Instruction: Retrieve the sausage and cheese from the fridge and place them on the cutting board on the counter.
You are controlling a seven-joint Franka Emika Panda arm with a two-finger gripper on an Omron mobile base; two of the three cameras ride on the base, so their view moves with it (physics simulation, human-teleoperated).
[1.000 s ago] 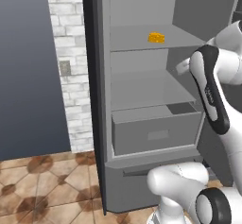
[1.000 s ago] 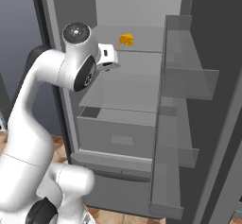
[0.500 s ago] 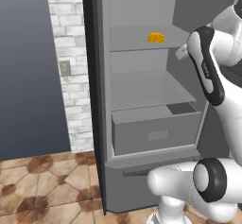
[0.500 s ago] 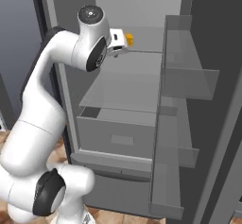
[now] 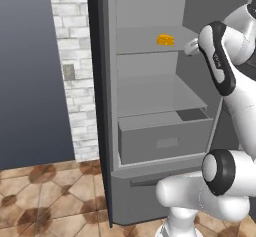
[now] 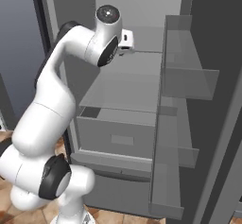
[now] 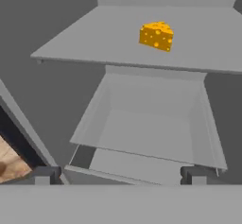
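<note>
holed yellow cheese (image 7: 156,36) wedge on smooth grey fridge (image 5: 150,88) shelf; gripper (image 7: 118,175) fingers apart.

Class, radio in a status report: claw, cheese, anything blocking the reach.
Claw open, empty, short of the shelf. Yellow-orange cheese wedge alone on the light grey upper fridge shelf. Path looks clear.

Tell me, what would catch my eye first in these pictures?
Probably the cheese, a bright yellow-orange wedge alone on the upper shelf of the open grey fridge. Next, the big white robot arm reaching toward that shelf, its open gripper short of the cheese.
</note>
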